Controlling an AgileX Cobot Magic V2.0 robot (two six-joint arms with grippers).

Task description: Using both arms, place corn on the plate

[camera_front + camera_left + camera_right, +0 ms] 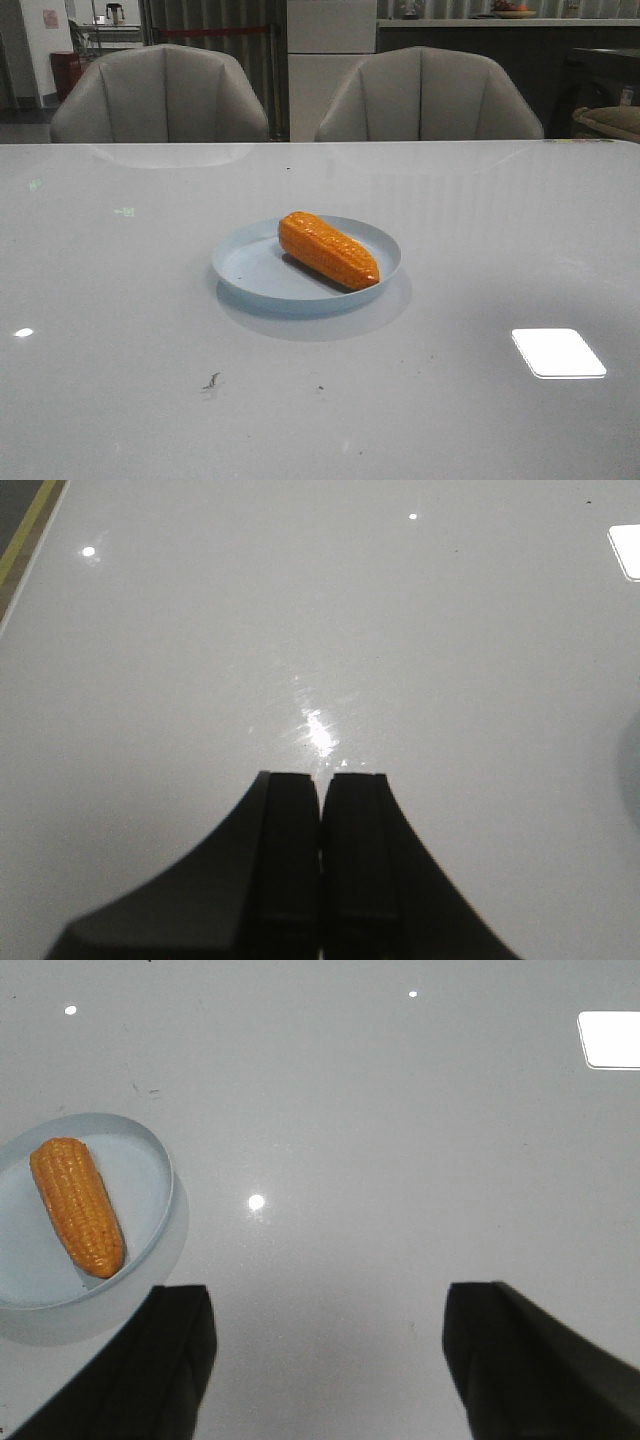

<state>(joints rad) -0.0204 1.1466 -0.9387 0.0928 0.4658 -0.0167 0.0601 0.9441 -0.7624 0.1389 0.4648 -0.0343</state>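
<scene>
No brand, label or writing can be read anywhere. The corn (328, 250) lies on its side in the plate (250, 270), which sits near the middle of the worktop (120, 330), the cob running diagonally with its narrow tip toward the near right corner. The right end effector (330, 1345) hangs over bare worktop with its fingers wide apart, holding nothing; the corn is well apart from it. The left end effector (321, 870) has its fingers pressed together, holding nothing, over bare worktop.
</scene>
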